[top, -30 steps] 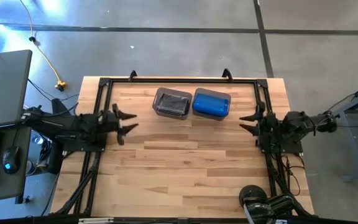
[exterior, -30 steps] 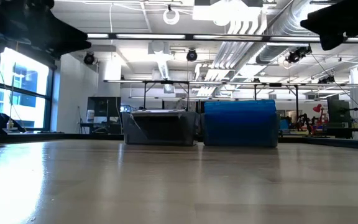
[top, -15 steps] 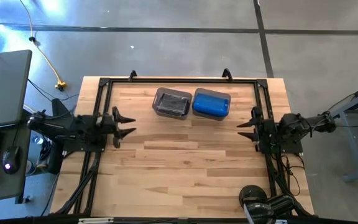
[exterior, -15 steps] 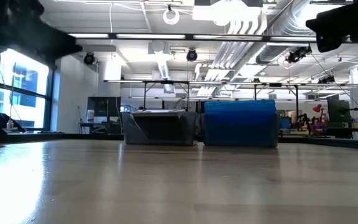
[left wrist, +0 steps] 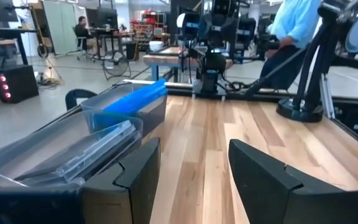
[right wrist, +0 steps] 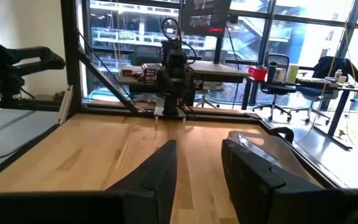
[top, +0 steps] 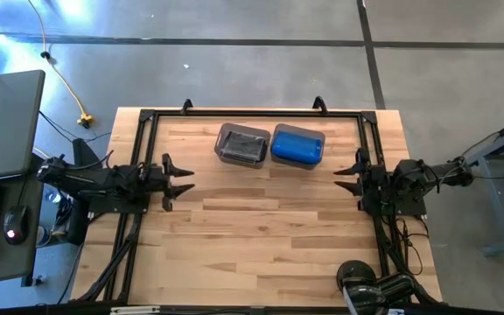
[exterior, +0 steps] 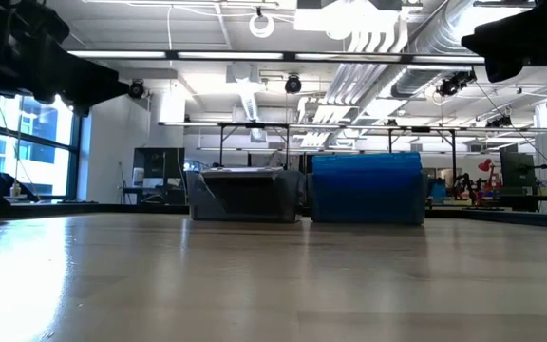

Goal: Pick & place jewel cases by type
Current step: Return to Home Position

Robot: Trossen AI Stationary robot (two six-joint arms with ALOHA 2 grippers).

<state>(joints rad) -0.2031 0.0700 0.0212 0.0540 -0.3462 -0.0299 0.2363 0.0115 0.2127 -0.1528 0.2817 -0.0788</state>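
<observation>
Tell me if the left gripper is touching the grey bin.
Apart. The high view shows bare tabletop between the left gripper and the grey bin.

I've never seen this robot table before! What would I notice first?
Probably the bright blue jewel cases filling the right-hand bin at the table's far middle, beside the grey left-hand bin of dark jewel cases. Then the two dark arms at the table's sides, the left pincer and right pincer both open and empty, pointing at each other.
</observation>
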